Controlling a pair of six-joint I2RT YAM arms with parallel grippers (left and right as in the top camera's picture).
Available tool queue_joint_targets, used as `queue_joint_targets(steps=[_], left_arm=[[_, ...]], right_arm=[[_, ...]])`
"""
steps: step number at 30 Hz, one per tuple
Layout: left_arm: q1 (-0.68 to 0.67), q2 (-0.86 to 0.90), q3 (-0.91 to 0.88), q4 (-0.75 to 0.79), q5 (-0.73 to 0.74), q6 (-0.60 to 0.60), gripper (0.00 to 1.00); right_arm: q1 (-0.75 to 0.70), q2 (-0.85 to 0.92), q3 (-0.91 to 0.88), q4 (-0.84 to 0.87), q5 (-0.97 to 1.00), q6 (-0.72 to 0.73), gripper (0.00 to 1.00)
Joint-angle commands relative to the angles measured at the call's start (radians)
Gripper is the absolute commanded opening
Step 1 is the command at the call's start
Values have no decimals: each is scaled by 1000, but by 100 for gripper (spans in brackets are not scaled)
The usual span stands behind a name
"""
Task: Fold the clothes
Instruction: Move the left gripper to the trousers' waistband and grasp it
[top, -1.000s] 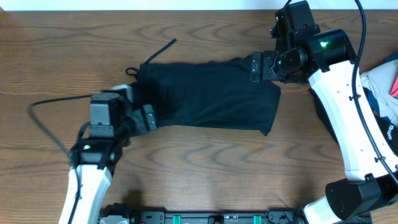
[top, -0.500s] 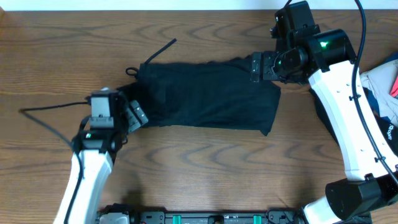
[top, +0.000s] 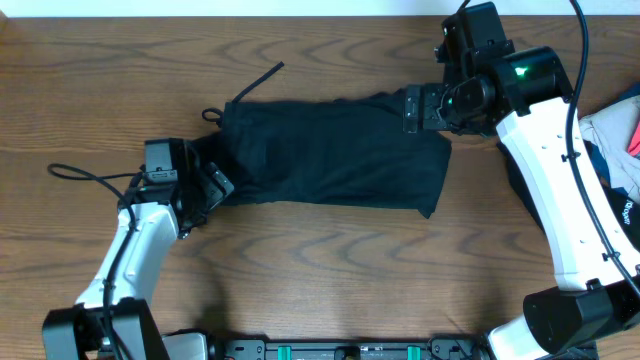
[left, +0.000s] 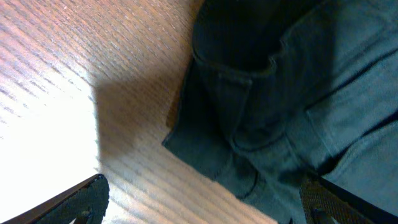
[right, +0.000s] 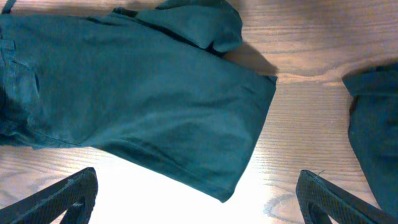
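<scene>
Overhead: the garment (top: 340, 155) is lying flat between both claws, the left claw (top: 217, 184) touching its left end and the right claw (top: 410, 108) hovering at its far corner.
Left wrist: the fingers (left: 81, 199) are standing apart, empty, with the garment's edge lying just ahead.
Right wrist: the fingers (right: 68, 196) are spreading wide, with the garment lying between and beyond them.

No legible text (white mark (top: 626, 209) on the clothes (top: 630, 228) too small).

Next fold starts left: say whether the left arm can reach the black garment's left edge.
Likely yes: the left claw is open right over the garment's left edge, with nothing lying between them.
</scene>
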Motion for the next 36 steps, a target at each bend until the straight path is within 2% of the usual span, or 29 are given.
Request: queue_joint_targets(steps=[1,22,36], left_arm=[[14,36,-10,27,75,-10,98],[13,199,-10,248,171,-14,98],[14,318,-10,327,204,-13,98]], right_arm=[[-1,2,-2,3,10,3,99],[0,2,-2,1,10,3,99],[0,2,-5,-21,3,3,99]])
